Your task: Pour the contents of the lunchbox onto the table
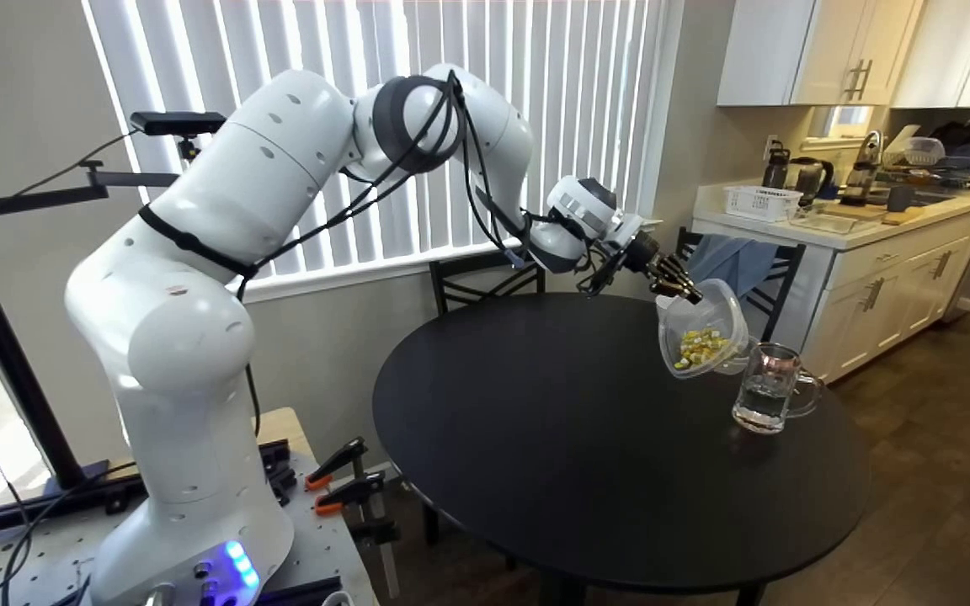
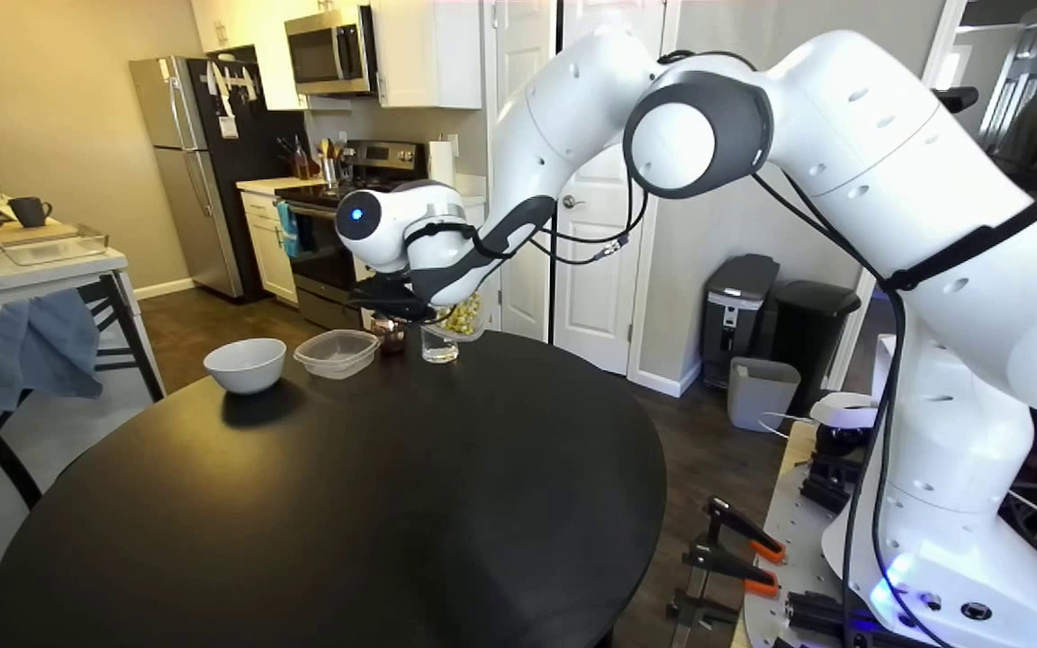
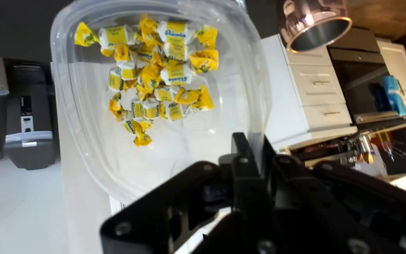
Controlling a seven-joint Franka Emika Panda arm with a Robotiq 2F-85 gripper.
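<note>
My gripper (image 1: pixel 687 290) is shut on the rim of the lunchbox (image 1: pixel 721 307), a clear plastic container. It is held tilted above the table (image 1: pixel 569 404), near its edge. In the wrist view one wall of the lunchbox (image 3: pixel 196 144) sits between the fingertips (image 3: pixel 253 148). The contents (image 3: pixel 174 67), yellow-and-white wrapped candies, are inside, gathered toward one side; they also show in an exterior view (image 1: pixel 701 347). In an exterior view the table (image 2: pixel 347 504) shows no candies on it, and the candies (image 2: pixel 464 317) show partly behind the wrist, which hides the fingers.
A glass mug (image 1: pixel 761 396) stands close beside the lunchbox. A copper mug (image 2: pixel 389 335), another clear container (image 2: pixel 337 354) and a white bowl (image 2: pixel 247 366) stand along the same edge. A chair with a blue cloth (image 1: pixel 733 261) is behind the table.
</note>
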